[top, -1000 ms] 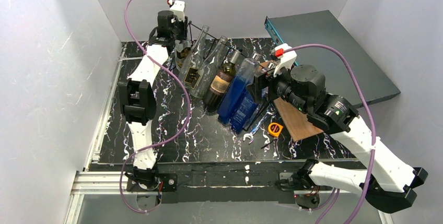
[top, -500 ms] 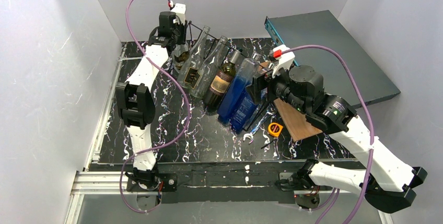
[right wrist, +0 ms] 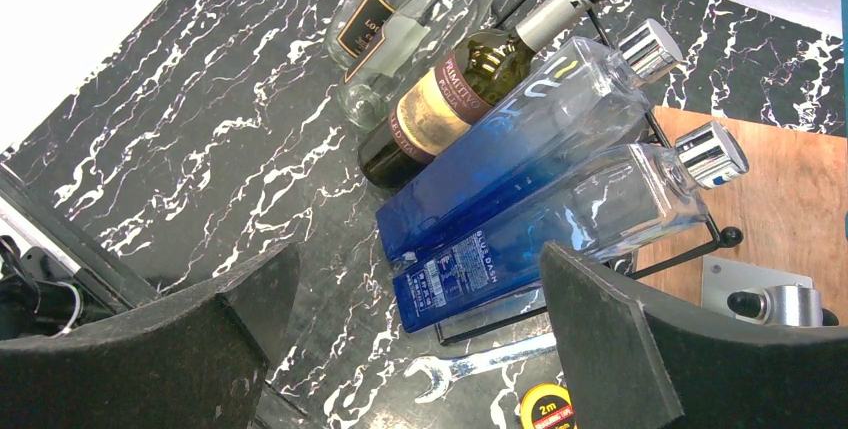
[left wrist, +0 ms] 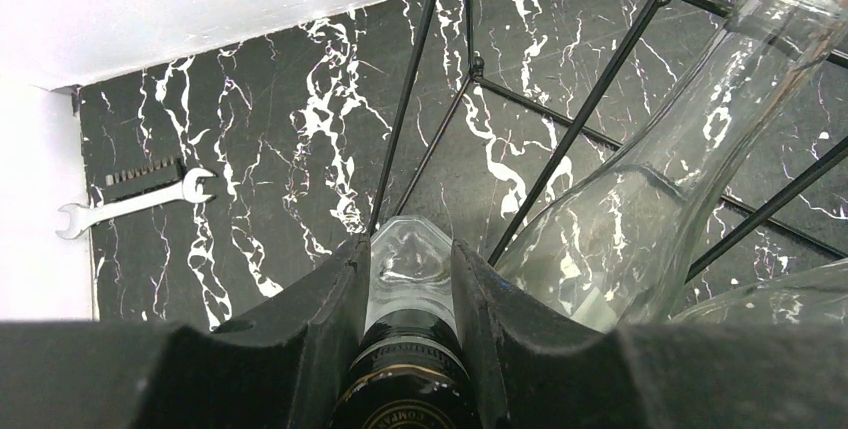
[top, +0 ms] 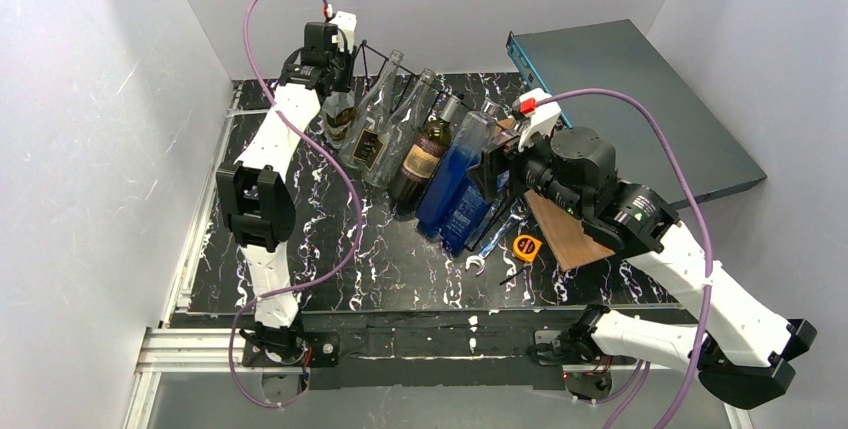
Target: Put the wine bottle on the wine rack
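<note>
My left gripper is shut on the clear glass neck of a dark-labelled wine bottle. In the top view this wine bottle hangs below the left gripper at the left end of the wine rack, whose black wires cross just beyond the bottle's mouth. Whether the bottle rests on the rack I cannot tell. The right gripper is open and empty, hovering above two blue bottles at the rack's right end.
The rack also carries two clear bottles and a dark bottle with a tan label. A wrench, a yellow tape measure and a wooden board lie right of it. A grey box stands back right; another wrench lies far left.
The left arm has carried the held bottle a little left and toward the front along the rack's left end. The right arm has crept slightly left, jaws still wide.
</note>
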### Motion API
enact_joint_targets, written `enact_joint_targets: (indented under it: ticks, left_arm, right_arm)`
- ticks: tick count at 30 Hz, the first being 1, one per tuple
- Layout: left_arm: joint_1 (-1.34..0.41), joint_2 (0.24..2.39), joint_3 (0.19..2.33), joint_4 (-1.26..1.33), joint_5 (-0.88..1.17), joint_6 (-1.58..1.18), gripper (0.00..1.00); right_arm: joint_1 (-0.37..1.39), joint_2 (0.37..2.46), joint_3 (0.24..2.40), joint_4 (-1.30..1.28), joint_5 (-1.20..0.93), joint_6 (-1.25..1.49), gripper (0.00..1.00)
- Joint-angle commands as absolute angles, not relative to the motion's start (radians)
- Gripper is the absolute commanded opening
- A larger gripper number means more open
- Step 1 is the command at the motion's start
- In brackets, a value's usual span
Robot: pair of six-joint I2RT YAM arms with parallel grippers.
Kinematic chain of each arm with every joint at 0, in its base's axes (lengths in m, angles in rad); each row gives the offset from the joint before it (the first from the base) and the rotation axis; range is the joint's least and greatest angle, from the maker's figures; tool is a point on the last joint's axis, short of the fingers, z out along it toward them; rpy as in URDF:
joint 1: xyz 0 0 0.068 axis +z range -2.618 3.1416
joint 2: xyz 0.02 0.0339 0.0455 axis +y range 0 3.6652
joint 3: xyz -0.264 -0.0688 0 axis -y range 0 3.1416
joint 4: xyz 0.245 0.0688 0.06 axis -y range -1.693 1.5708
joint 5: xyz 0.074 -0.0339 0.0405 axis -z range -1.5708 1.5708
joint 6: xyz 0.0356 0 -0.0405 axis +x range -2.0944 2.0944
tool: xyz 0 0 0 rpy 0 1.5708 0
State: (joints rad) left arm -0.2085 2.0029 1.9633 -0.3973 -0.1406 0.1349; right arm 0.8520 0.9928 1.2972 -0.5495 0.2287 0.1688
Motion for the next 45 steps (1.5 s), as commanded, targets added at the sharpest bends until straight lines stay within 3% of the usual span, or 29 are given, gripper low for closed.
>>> enact_joint_targets:
  ticks: [1,13,21,45]
  left_arm:
    - [-0.208,1.925,2.045,-0.488,-0.228,0.156,0.00]
    - [-0.210,1.939,2.072,-0.523,-0.249,0.138,0.00]
    - [-0.217,2.078,2.280,-0.700,-0.309,0.114,0.00]
    - [-0.257,2.326,2.411,-0.663,-0.227,0.125,0.00]
  right_arm:
    - [0.848,0.969,1.299,-0.501,0.220,0.164,0.98]
    - [0.848,0.980,1.297,-0.491,0.202,0.173,0.98]
    - [0.848,0.978,1.299,-0.505,0.215,0.173,0.98]
    - [0.844,1.043,1.304,-0.510,0.212,0.171,0.98]
